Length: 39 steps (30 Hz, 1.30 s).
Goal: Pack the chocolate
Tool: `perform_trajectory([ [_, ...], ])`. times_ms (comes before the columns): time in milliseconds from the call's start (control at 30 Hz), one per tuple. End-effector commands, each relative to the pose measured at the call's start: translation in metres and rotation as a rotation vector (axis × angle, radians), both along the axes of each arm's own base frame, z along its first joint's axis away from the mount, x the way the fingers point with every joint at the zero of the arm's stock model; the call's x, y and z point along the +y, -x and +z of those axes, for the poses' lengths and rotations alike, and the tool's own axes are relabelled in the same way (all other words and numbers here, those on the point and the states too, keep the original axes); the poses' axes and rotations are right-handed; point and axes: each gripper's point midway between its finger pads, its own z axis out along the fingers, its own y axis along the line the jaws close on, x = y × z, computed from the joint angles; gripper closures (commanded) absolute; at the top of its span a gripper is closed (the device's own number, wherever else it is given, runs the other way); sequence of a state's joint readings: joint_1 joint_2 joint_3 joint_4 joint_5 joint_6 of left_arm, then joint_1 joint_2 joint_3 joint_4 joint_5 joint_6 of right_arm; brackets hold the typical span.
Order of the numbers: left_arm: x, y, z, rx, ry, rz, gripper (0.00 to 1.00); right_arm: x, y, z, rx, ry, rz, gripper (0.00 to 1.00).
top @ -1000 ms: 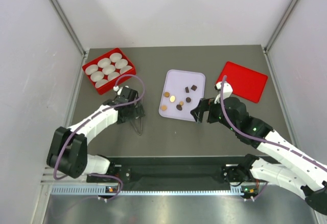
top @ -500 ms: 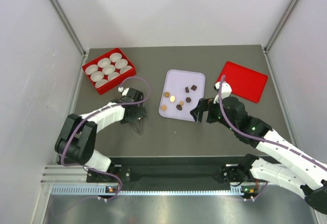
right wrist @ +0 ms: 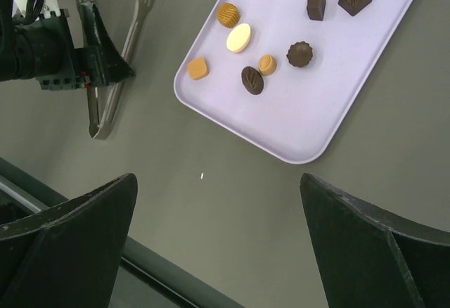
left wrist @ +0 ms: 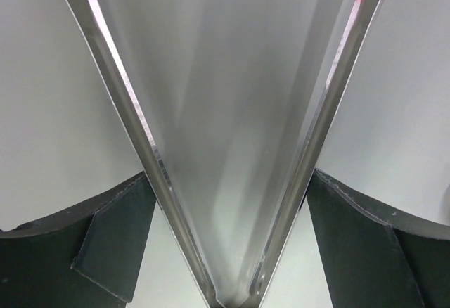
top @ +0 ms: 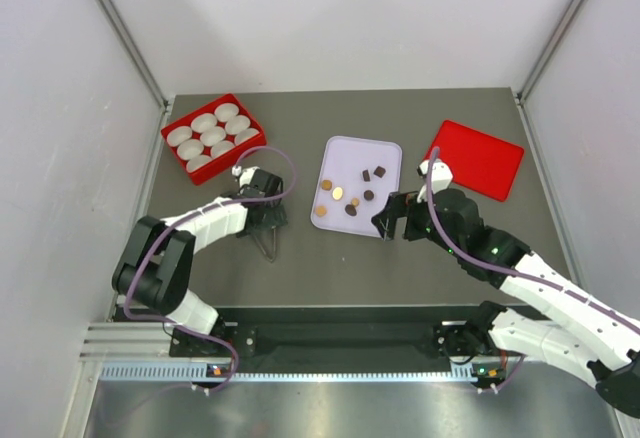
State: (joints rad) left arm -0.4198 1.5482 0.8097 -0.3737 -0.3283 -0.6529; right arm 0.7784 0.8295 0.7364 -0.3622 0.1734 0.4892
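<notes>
8 chocolates sit on the lilac tray, at 10 o'clock from the released, empty right claw. The left claw looks clenched around the tongs. The pieces are likely light, brittle and easily smudged, so pinch their sides gently.

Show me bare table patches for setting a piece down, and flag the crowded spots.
Bare: the strip between the red box and the lavender tray; the near table in front of the tray; the red lid is bare too. Crowded: the tray's chocolates, the box's paper cups, and around the tongs at the left gripper.
</notes>
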Motion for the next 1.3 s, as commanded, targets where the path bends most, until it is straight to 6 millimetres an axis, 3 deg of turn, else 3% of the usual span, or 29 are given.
perform_trajectory([
  [0,0.002,-0.001,-0.013,0.018,-0.014,0.014,0.09,0.007,-0.005,0.022,-0.056,-0.048,0.011,0.00],
  [167,0.000,0.001,-0.014,0.039,-0.012,0.015,0.18,0.007,-0.003,0.026,-0.060,-0.062,0.017,0.00],
  [233,0.002,0.007,-0.009,0.059,-0.016,0.014,0.29,0.006,-0.001,0.027,-0.061,-0.066,0.017,0.00],
  [333,0.005,0.008,0.019,0.038,-0.039,0.002,0.37,0.004,0.002,0.032,-0.069,-0.081,0.017,0.00],
  [533,-0.005,0.006,0.093,-0.066,-0.002,-0.094,0.41,0.001,0.010,0.034,-0.069,-0.105,0.028,0.00],
  [600,-0.006,0.014,0.106,-0.042,-0.005,-0.131,0.42,-0.002,0.013,0.034,-0.071,-0.109,0.027,0.00],
  [633,-0.010,0.009,0.124,-0.063,0.005,-0.142,0.43,-0.005,0.014,0.033,-0.066,-0.101,0.023,0.00],
  [700,-0.009,0.014,0.133,-0.031,-0.018,-0.168,0.43,-0.007,0.016,0.034,-0.069,-0.091,0.022,0.00],
  [833,-0.026,0.005,0.170,-0.080,0.020,-0.241,0.46,-0.015,0.015,0.033,-0.078,-0.074,-0.007,0.00],
  [1033,-0.053,0.000,0.190,-0.097,0.051,-0.339,0.49,-0.013,0.015,0.035,-0.062,-0.087,-0.011,0.00],
  [1267,-0.091,0.005,0.199,-0.121,0.052,-0.455,0.50,-0.020,0.012,0.039,-0.068,-0.039,-0.034,0.00],
])
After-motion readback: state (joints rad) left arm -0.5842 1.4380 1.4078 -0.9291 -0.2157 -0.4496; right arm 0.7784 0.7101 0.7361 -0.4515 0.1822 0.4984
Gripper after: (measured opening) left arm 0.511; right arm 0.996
